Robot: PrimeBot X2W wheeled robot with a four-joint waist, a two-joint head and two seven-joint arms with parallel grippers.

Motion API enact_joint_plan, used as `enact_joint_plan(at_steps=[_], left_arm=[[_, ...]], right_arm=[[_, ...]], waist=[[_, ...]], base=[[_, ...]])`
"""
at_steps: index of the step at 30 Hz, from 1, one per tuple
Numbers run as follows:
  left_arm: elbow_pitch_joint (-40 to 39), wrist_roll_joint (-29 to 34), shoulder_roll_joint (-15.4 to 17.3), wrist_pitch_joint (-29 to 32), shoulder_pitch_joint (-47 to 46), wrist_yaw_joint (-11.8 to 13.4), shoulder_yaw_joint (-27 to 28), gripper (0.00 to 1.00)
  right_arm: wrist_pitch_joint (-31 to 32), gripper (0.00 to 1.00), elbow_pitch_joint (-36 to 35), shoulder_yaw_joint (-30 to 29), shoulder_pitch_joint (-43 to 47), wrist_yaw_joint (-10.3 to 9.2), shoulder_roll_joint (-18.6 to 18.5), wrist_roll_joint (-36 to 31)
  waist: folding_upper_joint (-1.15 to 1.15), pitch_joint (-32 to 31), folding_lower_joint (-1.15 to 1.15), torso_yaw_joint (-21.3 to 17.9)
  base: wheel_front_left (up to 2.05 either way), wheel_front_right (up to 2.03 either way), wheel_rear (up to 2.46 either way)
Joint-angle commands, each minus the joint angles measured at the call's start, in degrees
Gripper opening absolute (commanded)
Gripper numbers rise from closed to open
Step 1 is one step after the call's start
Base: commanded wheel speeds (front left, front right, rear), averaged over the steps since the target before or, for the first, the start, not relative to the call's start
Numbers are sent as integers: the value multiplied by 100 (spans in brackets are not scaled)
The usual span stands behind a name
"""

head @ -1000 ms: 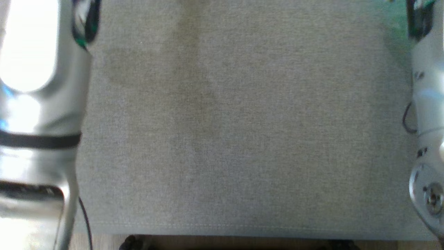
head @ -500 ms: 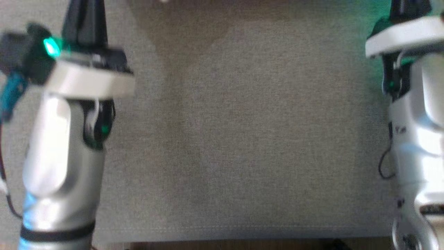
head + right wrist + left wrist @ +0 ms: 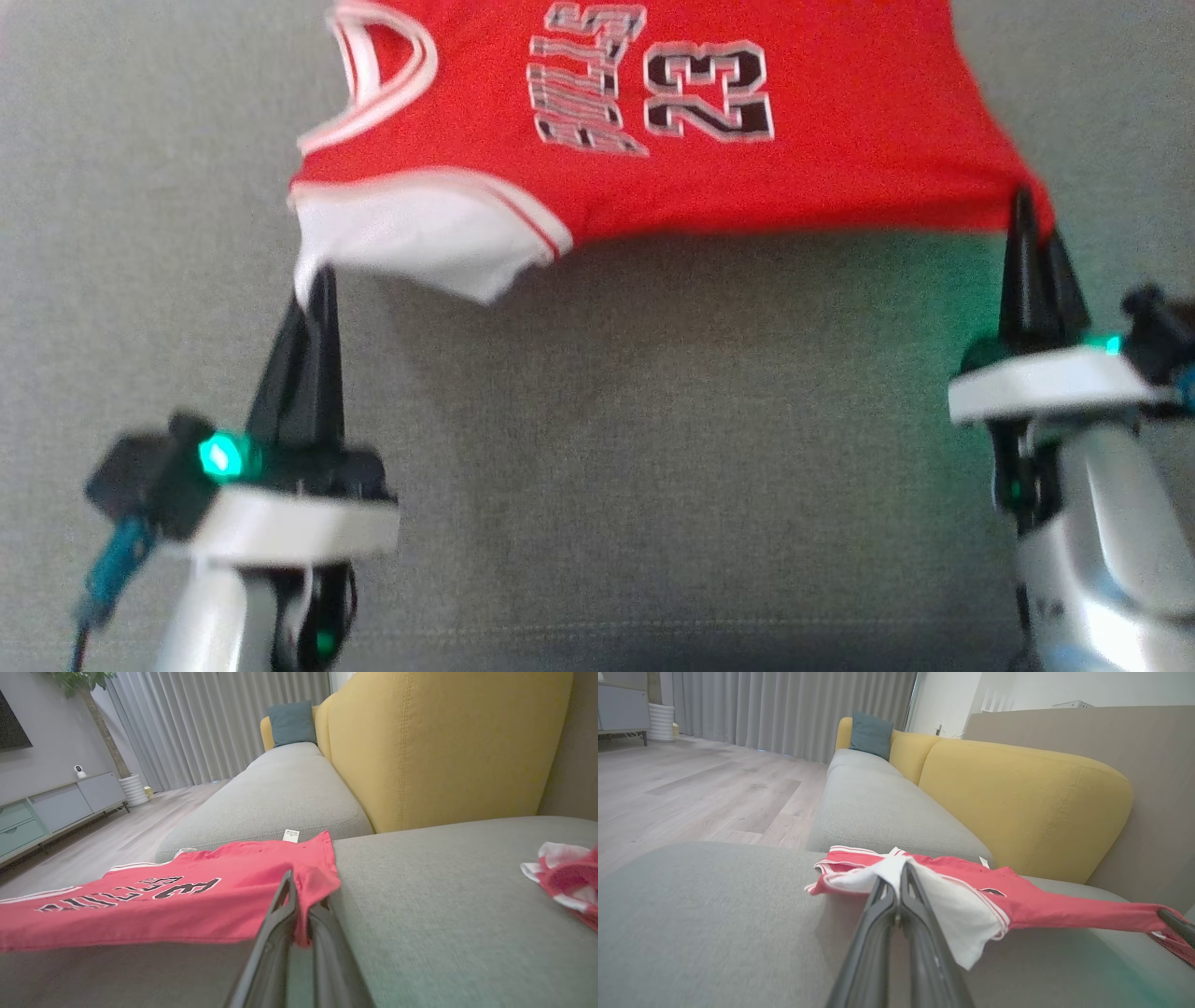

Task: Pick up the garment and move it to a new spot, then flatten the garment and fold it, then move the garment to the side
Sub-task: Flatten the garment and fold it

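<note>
The garment [image 3: 747, 159] is a red basketball jersey with white trim and the number 23. It hangs stretched between my two grippers just above the grey sofa seat [image 3: 653, 448]. My left gripper [image 3: 316, 280] is shut on the jersey's white-lined corner, which droops beside the fingers [image 3: 878, 905]. My right gripper [image 3: 1025, 210] is shut on a red hem corner [image 3: 322, 877]. In the left wrist view the garment [image 3: 1031, 900] runs off to the right, to where the right gripper's dark fingertip [image 3: 1176, 921] holds it.
A yellow backrest [image 3: 1017, 793] rises behind the seat, with a teal cushion [image 3: 292, 721] at the sofa's far end. Another red and white cloth bundle [image 3: 567, 872] lies on the seat to the right. Wooden floor [image 3: 691, 793] lies beyond the seat's front edge.
My arms have drawn back, so the picture now takes in both grippers and the jersey, where earlier there were only forearms and bare seat. Both grippers stay shut.
</note>
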Motion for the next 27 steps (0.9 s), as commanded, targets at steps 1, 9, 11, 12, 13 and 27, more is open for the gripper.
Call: enact_joint_plan(at_steps=[1, 9, 11, 12, 13, 27], left_arm=[[-406, -32, -6, -30, 357, 58, 218, 0], [-1014, -27, -67, -30, 1646, 203, 108, 0], [-1176, -59, -74, -30, 1979, 248, 96, 0], [-1243, -67, -73, -30, 2133, 263, 96, 0], [-1301, -75, -65, -30, 2272, 269, 91, 0], [-746, -217, 23, 15, 2567, 194, 49, 0]], right_arm=[[-37, 0, -359, 105, 374, -5, 41, 77], [67, 0, -980, -31, 1620, -5, 87, 147], [181, 0, -1229, -41, 1956, -5, 99, 152], [248, 0, -1360, -49, 2117, -5, 104, 146], [324, 0, -1491, -50, 2274, -5, 109, 137], [845, 0, -1474, 117, 2901, -5, 131, 435]], waist=[[0, -521, 0, -12], [0, -1073, 0, 29], [0, -1160, 0, 9], [0, -1194, 0, 0], [0, -1218, 0, -8], [0, -1300, 0, -150]], base=[[0, 0, 0], [0, 0, 0], [0, 0, 0], [0, 0, 0], [0, 0, 0], [0, 0, 0]])
